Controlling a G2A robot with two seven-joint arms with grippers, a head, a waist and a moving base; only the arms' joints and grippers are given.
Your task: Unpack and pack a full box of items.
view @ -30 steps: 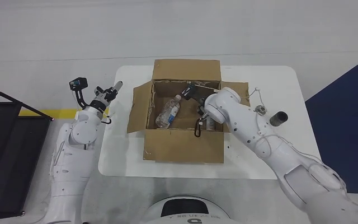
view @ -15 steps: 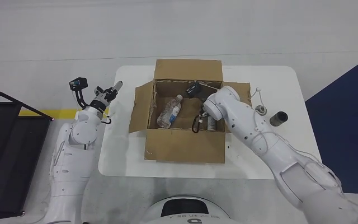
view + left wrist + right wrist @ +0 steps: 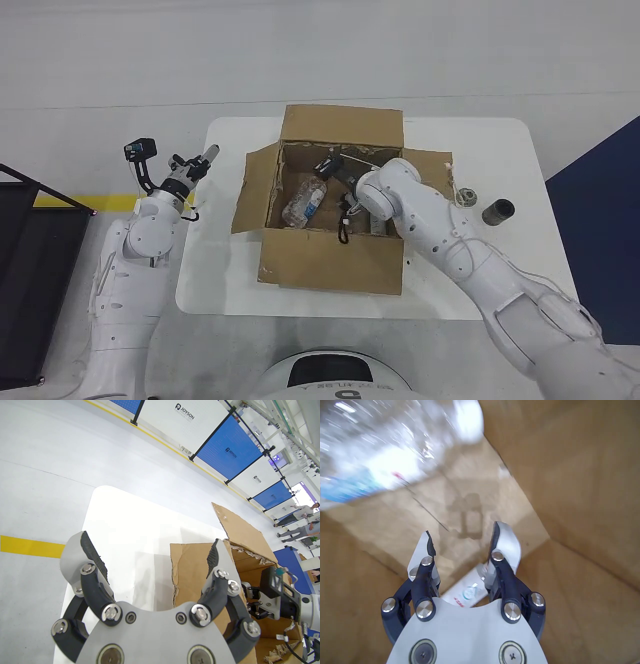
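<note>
**Top view.** A cardboard box [image 3: 330, 262] with its flaps open stands at centre frame on the white table [image 3: 215, 260].

- **Contents:** Left of centre inside the box, a clear plastic bottle [image 3: 303, 200] lies on its side. Its label is blue and white, with print too blurred to read.
- **Right gripper** [image 3: 462, 540]: It is down inside the box, fingers spread and empty. Beneath it lies a white-labelled item [image 3: 467, 592], possibly a tube.
- **Left gripper** [image 3: 205, 157]: It is at the table's left edge, fingers spread and empty.
- **On the table, right of the box:** a dark cylinder [image 3: 497, 211] and a small corded object [image 3: 465, 193].
</note>
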